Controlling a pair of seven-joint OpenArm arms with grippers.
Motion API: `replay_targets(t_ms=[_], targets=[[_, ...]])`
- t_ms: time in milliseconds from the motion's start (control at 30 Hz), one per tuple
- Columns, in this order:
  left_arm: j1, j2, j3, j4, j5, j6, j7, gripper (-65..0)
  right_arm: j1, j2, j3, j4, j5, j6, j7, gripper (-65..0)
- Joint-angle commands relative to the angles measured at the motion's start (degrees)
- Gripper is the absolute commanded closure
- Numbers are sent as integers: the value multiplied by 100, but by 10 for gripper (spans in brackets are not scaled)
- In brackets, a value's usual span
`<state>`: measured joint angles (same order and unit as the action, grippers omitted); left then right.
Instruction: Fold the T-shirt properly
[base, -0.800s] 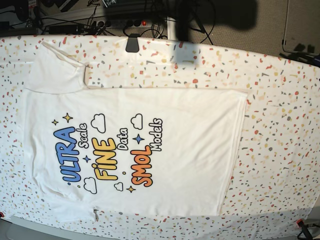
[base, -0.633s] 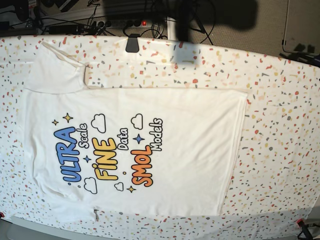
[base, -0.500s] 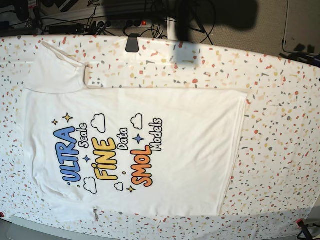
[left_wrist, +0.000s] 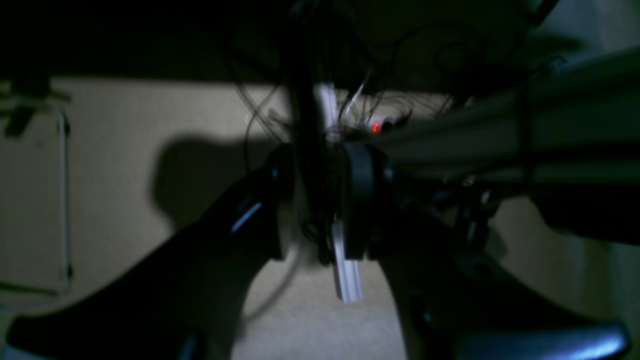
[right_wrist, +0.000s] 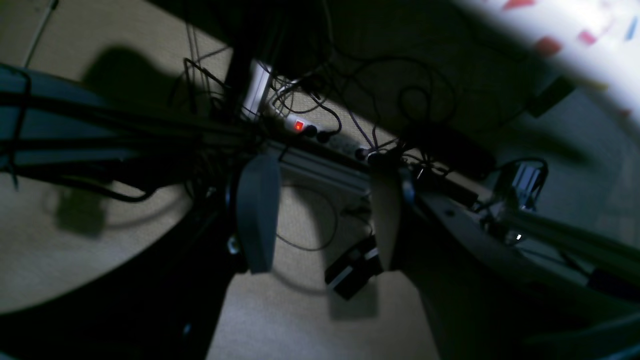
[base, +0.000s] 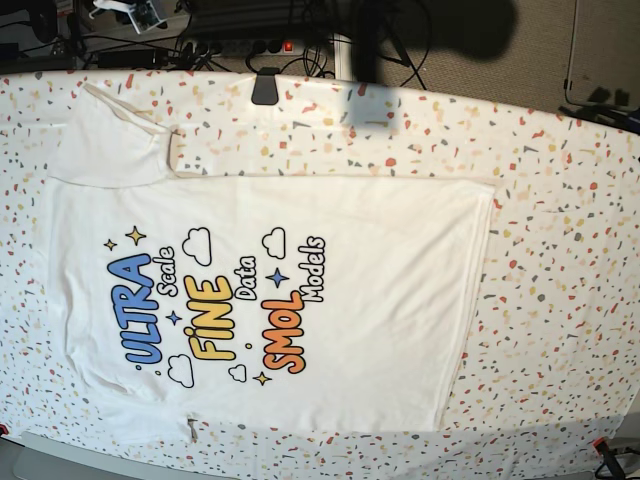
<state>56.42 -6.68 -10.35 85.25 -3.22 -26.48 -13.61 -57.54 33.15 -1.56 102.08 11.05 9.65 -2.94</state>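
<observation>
The white T-shirt (base: 300, 300) lies flat and print side up on the speckled tablecloth (base: 560, 250), collar toward the left, hem toward the right. One sleeve (base: 110, 145) spreads toward the far left corner. Neither gripper shows over the table in the base view. In the right wrist view my right gripper (right_wrist: 320, 220) is open and empty, its grey fingers (right_wrist: 257, 215) wide apart, facing cables and floor behind the table. In the dark left wrist view my left gripper (left_wrist: 320, 205) holds nothing, its jaws a little apart, also facing the floor.
A black clamp (base: 265, 88) sits on the table's far edge. Cables and a power strip with a red light (right_wrist: 299, 126) lie behind the table. A pale device (base: 140, 10) shows at the top left edge of the base view.
The T-shirt has not moved. A pale device has come into the top left edge of the base view, and the dark shapes along the top have shifted.
</observation>
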Motion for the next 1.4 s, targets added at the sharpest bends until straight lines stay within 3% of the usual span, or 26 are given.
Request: replay_targets(t_ms=[0,200,433,700,967,1100,1200,1367], targets=[[205,-22,-11,216,-50,-35,-138,-163,-72,37,72,184,35,-2,72,-300],[470,-120,-11,1099,-46,0,-140,-163,-55,35,114,763,2,-2,-13,-300],[466,-203,-9,1884,-46,490,-142,-164,-37,33,223,1305,-422,-4,-9,-300],[407,-498,-11,2544,15,485,-149,-164,289,13,933,1784,-675,-35,-11,-300],[20,-503,-9,2638,20,483,-142,-164,485,-28,1755,1823,-811,-538,-22,-300],[-256,-857,-9,2638,197,483,-142,-167,485,-13,1915,1823,-1611,-540,-46,-300],[-590,-1244,-4,2638,743,485,-142,-213,485,68,1917,1823,-2264,-522,-345,-300],[-1204,-1980,-4,2638,837,481,-136,-256,483,306,1917,1823,-2946,-494,-651,-300]])
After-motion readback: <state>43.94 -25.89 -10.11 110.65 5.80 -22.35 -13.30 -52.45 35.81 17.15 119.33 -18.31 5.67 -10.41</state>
